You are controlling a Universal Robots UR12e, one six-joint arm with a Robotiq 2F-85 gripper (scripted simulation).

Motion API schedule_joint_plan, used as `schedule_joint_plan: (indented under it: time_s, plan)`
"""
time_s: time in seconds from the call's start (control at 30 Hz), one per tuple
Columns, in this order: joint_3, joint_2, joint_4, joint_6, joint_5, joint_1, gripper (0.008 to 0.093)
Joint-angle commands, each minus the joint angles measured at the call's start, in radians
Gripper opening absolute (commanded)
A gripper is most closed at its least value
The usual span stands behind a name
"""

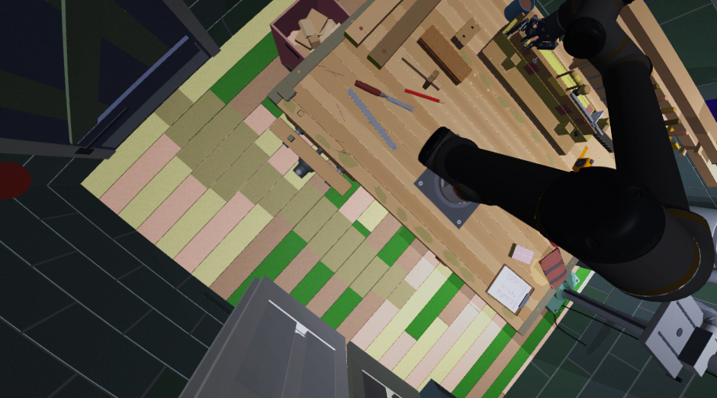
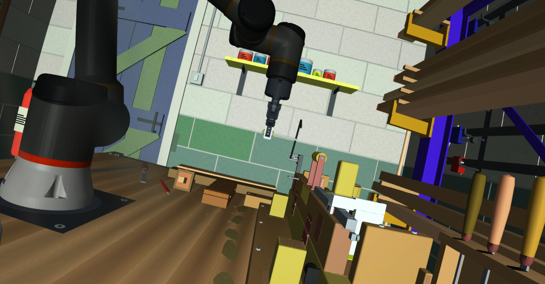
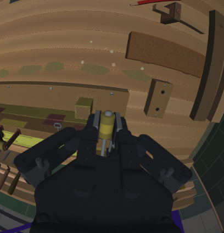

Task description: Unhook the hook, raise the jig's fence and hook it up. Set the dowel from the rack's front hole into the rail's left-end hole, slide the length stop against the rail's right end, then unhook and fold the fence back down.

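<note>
The hook's thin rod [image 2: 295, 139] is partly hidden behind my fingers in the wrist camera, where only its yellow knob [image 3: 106, 125] shows plainly. I hold that knob in my closed gripper [image 3: 107, 122], lifted above the far, left end of the jig [image 1: 534, 82]. From the second side camera my gripper [image 2: 269, 133] hangs well above the bench, with the dark rod slanting up from the jig's end beside it. The rail [image 3: 28, 138] runs yellow-green along the jig. A small block with two holes lies on the bench past the jig's end.
A long dark plank [image 3: 208, 66] and a brown board [image 3: 165, 53] lie on the bench beyond the small block. A blue cup [image 1: 521, 5] stands near the jig's far end. Chisels [image 2: 499, 214] hang along the rack behind the jig, under timber shelves [image 2: 476, 53].
</note>
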Motion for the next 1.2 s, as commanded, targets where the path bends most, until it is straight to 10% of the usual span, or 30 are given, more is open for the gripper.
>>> schedule_joint_plan:
  time_s: [0.0,1.17]
  plan:
    - [-0.003,0.001,0.001,0.004,0.0,0.004,0.008]
    - [-0.05,0.065,-0.016,0.118,0.0,0.118,0.008]
